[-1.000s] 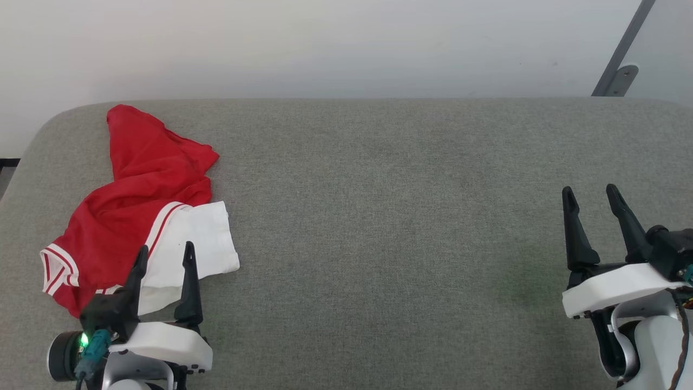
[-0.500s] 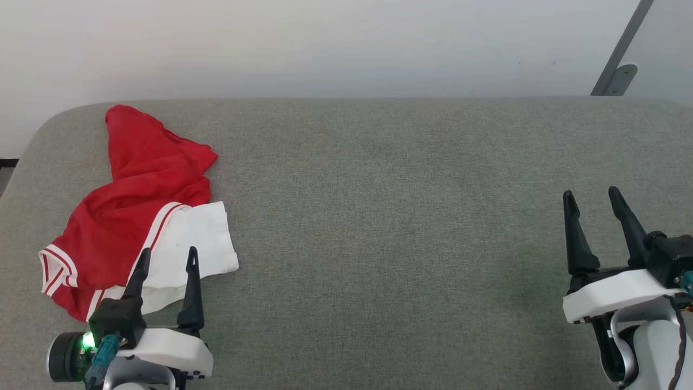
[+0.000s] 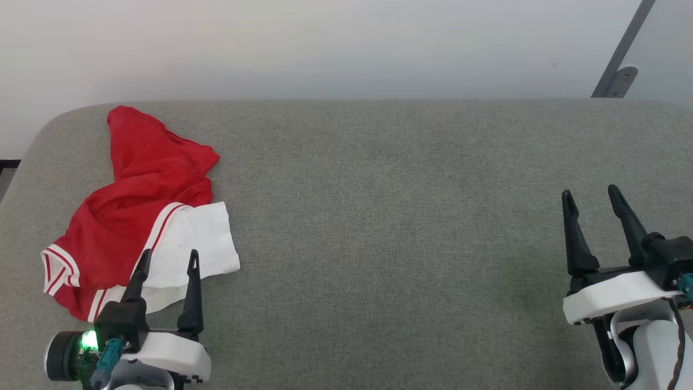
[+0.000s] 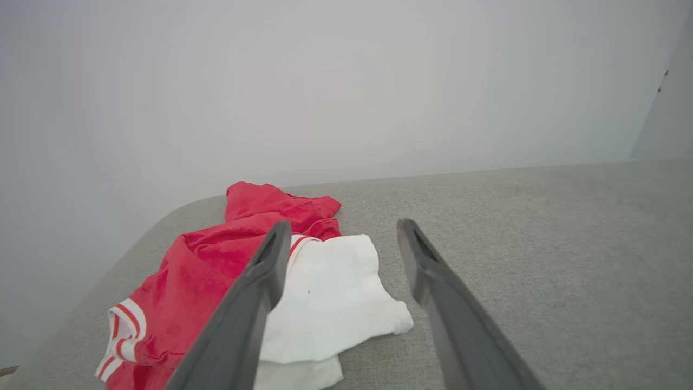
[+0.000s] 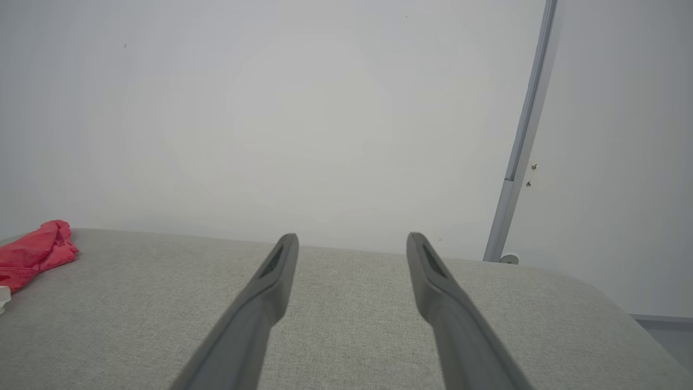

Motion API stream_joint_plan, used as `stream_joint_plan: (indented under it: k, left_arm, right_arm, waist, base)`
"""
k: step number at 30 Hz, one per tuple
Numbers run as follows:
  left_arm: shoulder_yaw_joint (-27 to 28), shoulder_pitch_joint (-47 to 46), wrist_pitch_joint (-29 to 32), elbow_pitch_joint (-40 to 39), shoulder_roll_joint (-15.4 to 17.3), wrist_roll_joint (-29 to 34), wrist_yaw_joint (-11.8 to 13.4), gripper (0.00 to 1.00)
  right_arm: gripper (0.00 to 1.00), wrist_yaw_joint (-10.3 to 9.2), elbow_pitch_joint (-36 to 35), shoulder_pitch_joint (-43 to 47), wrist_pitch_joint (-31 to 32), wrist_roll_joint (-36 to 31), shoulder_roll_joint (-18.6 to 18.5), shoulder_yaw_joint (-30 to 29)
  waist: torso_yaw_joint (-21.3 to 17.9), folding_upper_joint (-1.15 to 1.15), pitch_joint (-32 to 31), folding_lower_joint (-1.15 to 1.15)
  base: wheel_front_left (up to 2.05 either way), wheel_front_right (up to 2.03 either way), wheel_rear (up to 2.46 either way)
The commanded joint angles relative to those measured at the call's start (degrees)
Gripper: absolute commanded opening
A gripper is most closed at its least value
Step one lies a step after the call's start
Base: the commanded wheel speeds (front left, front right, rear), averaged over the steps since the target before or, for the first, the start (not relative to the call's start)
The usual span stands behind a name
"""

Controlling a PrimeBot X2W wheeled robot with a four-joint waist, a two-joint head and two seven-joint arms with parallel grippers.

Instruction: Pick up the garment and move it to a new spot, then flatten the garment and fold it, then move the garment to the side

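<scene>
Tabletop (image 3: 379,216) grey fabric-covered, rounded corners, against plain white wall (image 3: 325,49); metal post (image 3: 622,54) far right; crumpled garment (image 3: 135,216) near left end; left tool (image 3: 169,253), right tool (image 3: 589,191) both apart, empty.

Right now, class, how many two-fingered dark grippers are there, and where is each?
2. The left gripper is lower left, by the red-and-white jersey garment; the right gripper lower right, over bare grey fabric surface.
</scene>
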Motion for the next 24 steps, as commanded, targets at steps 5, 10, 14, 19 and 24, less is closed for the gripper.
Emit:
stream_joint_plan:
  k: [5,10,14,19,24]
  left_arm:
    - [0.8,-0.1,-0.3,0.4,-0.5,0.3,-1.0,1.0]
    - [1.5,-0.6,-0.3,1.2,-1.3,0.0,-1.6,1.0]
    - [2.2,-0.2,-0.3,1.4,-1.7,-0.1,-1.8,1.0]
    - [3.2,0.7,-0.2,1.5,-2.5,-0.5,-2.1,1.0]
    - [4.1,1.3,-0.2,1.7,-3.3,-0.9,-2.0,1.0]
  right_arm:
    - [1.0,0.02,-0.5,0.3,-0.3,0.1,0.2,-0.2]
    - [1.0,0.02,-0.4,0.8,-0.3,0.9,0.6,0.1]
    - [1.0,0.02,-0.1,1.2,-0.3,1.4,0.9,1.6]
    - [1.0,0.02,0.7,0.8,-0.3,2.1,1.6,4.1]
    - [1.0,0.02,1.6,0.0,-0.3,2.8,2.6,6.3]
  waist:
    - [0.7,0.0,0.0,0.0]
    - [3.0,0.0,0.0,0.0]
    - [6.3,0.0,-0.1,0.0]
    - [11.7,0.0,0.0,0.0]
    - [17.4,0.0,0.0,0.0]
  base:
    - [0.0,0.0,0.0]
    - [0.0,0.0,0.0]
    - [0.0,0.0,0.0]
    - [0.0,0.0,0.0]
    - [0.0,0.0,0.0]
